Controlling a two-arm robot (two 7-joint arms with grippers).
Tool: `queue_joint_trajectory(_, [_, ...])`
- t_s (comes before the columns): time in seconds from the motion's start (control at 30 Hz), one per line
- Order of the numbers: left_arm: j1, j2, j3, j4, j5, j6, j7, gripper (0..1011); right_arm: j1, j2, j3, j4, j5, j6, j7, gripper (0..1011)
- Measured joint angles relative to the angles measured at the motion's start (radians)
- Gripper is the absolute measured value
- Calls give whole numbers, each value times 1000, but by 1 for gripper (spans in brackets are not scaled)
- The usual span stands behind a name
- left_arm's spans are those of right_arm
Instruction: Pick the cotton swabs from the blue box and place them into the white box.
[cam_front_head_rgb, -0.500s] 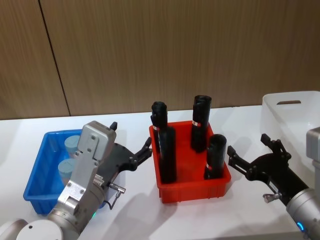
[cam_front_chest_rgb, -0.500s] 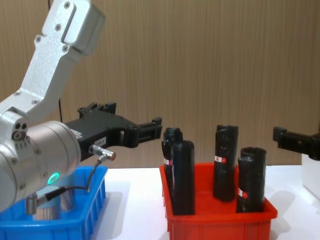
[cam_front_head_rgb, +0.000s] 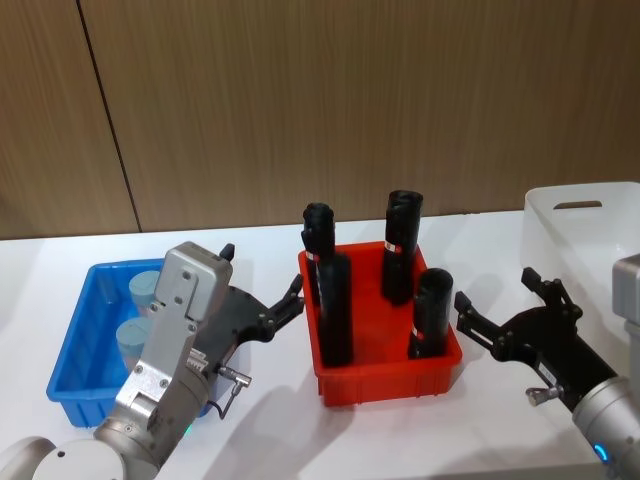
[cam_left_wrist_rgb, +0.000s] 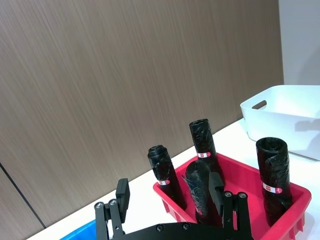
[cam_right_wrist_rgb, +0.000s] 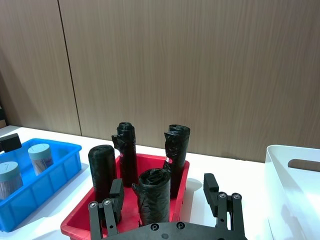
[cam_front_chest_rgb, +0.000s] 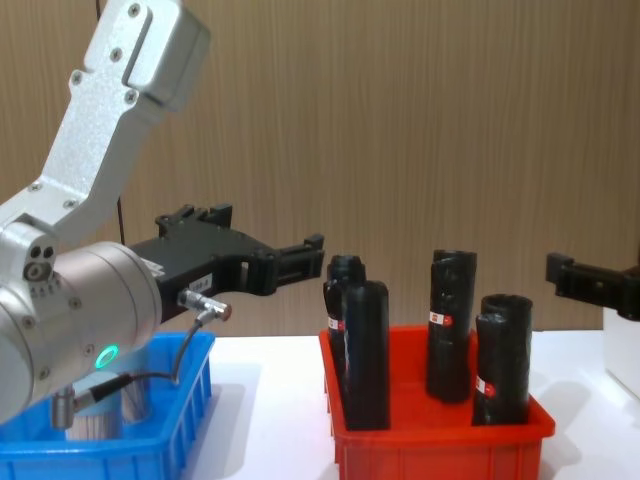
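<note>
White tabletop holds blue box and 4 red-white-labelled rolls.

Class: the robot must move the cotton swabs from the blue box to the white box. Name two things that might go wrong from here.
1. The red bin of tall black rolls stands between the blue box and the white box; a low carry may topple a roll.
2. The open left tool hangs beside the red bin, not over the cotton swabs; reaching back might clip the blue box's wall.

Nothing is legible; the red-white labels on the black rolls are too small to read.
</note>
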Motion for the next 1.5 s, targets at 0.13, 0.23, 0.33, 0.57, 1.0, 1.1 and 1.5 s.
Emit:
queue_joint_trajectory(0.13, [0, 0, 0, 0, 0, 0, 0, 1004, 0, 0, 0, 0, 0, 0, 0, 1001])
queue_joint_trajectory(0.23, [0, 0, 0, 0, 0, 0, 0, 1004, 0, 0, 0, 0, 0, 0, 0, 1001])
queue_joint_trajectory(0.33, [-3, 0, -2, 5, 0, 1, -5, 1004, 0, 0, 0, 0, 0, 0, 0, 1002])
queue_joint_trajectory(0.57, [-14, 6, -17, 27, -3, 17, -24, 1004, 0, 0, 0, 0, 0, 0, 0, 1002])
queue_joint_trajectory(1.0, [-21, 11, -51, 56, -52, 56, 34, 1004, 0, 0, 0, 0, 0, 0, 0, 1002])
queue_joint_trajectory(1.1, [-21, 12, -59, 61, -70, 68, 62, 1004, 0, 0, 0, 0, 0, 0, 0, 1001])
queue_joint_trajectory(1.5, [-29, 5, -94, 82, -147, 154, 175, 1004, 0, 0, 0, 0, 0, 0, 0, 1002])
